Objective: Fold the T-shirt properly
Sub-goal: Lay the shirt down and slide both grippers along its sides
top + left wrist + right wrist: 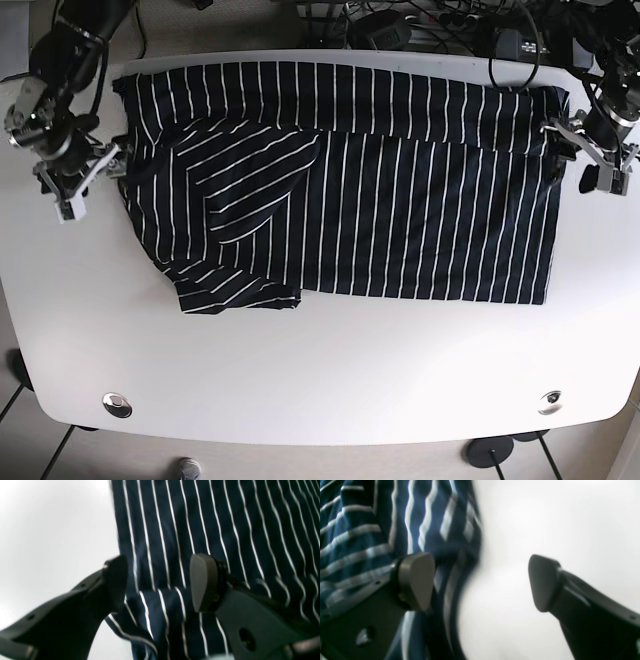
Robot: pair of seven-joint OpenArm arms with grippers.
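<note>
A navy T-shirt (380, 200) with thin white stripes lies spread across the white table (320, 370), with its left part folded over and rumpled. My left gripper (582, 155) is at the shirt's right edge. In the left wrist view it (160, 582) is open, with the shirt's edge (200, 530) between its fingers. My right gripper (92, 178) is at the shirt's left edge. In the right wrist view it (481, 582) is open, with the blurred shirt edge (370, 530) by its left finger and the other finger over bare table.
Cables and equipment (430, 20) lie behind the table's far edge. Two round metal fittings (117, 404) (548, 401) sit near the table's front corners. Bare table runs along the front, below the shirt.
</note>
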